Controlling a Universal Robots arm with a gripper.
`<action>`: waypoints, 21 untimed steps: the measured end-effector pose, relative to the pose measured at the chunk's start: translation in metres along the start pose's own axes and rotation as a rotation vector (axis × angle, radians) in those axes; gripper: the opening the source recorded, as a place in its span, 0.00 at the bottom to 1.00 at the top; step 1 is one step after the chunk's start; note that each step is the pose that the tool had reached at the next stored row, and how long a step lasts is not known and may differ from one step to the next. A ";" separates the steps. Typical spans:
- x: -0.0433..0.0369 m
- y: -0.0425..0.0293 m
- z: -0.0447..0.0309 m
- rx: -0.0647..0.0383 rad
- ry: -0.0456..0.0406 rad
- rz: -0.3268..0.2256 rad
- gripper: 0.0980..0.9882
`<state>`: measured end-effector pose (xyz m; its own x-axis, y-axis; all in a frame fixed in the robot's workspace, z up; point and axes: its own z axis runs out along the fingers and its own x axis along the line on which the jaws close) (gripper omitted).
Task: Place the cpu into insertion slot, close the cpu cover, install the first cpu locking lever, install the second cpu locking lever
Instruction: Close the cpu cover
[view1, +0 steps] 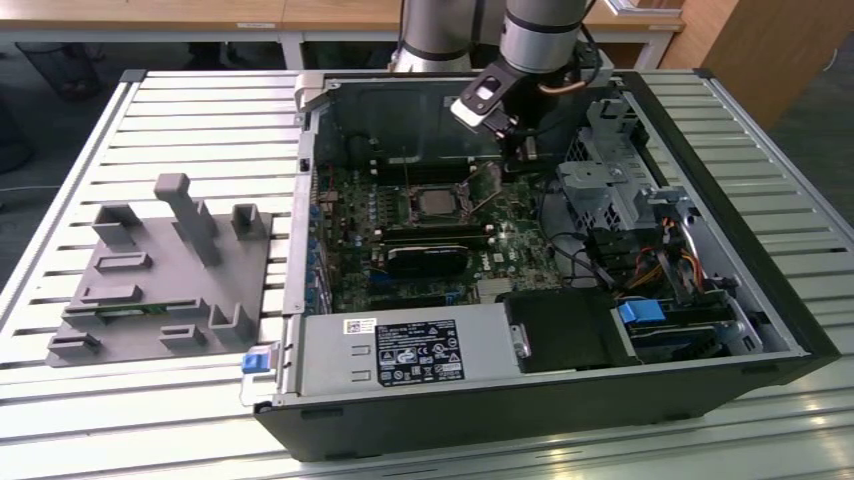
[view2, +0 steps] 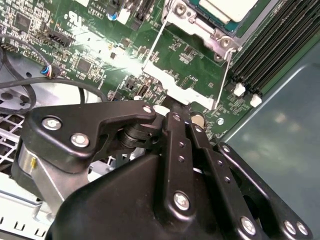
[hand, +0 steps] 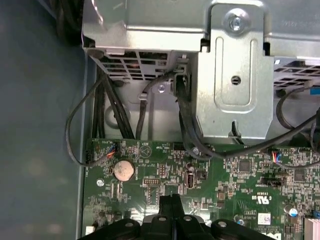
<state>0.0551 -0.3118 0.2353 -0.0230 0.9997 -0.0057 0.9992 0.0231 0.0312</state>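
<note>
Cpu (view2: 227, 7) sits inside the open computer case (view1: 534, 420), on the green motherboard (view1: 350, 225), seated in the insertion slot (view2: 197, 25). Just beside the slot, the gripper (hand: 171, 200), fingers pressed together, has its tips at the edge of the swung-open cpu cover (view2: 175, 82).

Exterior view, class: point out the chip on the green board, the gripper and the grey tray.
chip (view1: 434, 203), exterior view, middle of its metal top.
gripper (view1: 525, 150), exterior view, between its fingertips.
grey tray (view1: 160, 285), exterior view, bare part of its base.
</note>
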 end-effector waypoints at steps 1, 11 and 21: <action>0.0000 -0.0011 0.0000 0.000 -0.0001 0.000 0.03; 0.0003 -0.0134 -0.0001 0.000 -0.0001 0.000 0.03; 0.0008 -0.0336 -0.0005 0.000 -0.0001 0.001 0.03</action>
<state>0.0215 -0.3117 0.2347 -0.0216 0.9997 -0.0058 0.9993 0.0218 0.0313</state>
